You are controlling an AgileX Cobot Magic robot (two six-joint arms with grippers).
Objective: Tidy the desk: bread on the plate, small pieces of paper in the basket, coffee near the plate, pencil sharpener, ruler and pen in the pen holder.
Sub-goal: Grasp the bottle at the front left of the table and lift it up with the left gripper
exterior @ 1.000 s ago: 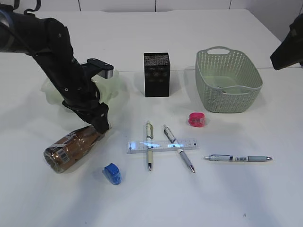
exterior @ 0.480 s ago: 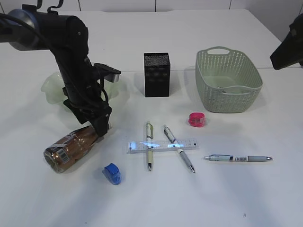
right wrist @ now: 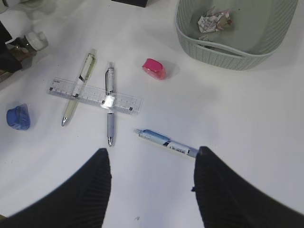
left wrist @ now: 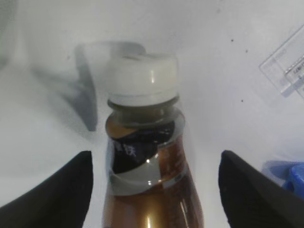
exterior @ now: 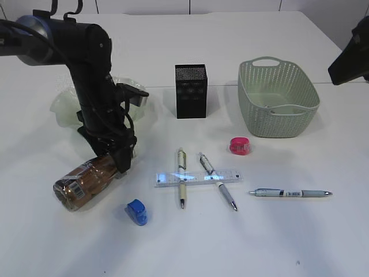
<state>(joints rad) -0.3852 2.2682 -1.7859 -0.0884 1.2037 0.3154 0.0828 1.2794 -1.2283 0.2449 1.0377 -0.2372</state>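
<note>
Progress check: crumpled bits of paper already sit in the pale green woven-look plastic basket, far right. Whether the bread is on the pale green wavy glass plate I can't tell, the left arm hides most of it

Small plastic bottle of brown coffee drink lies on its side, near left, just in front of the plate, white cap pointing at the arm. Left gripper is down over the bottle neck, claws spread wide either side, not touching it, nothing held. Looks like lining up for a grab to stand it up

Right gripper hangs high over the near right, jaws apart, empty

Still loose on the white desk: clear plastic ruler lying across two pens, third pen to the right, blue sharpener near left, pink sharpener by the basket. Black mesh pen holder, far centre, none of those are in it yet
</note>
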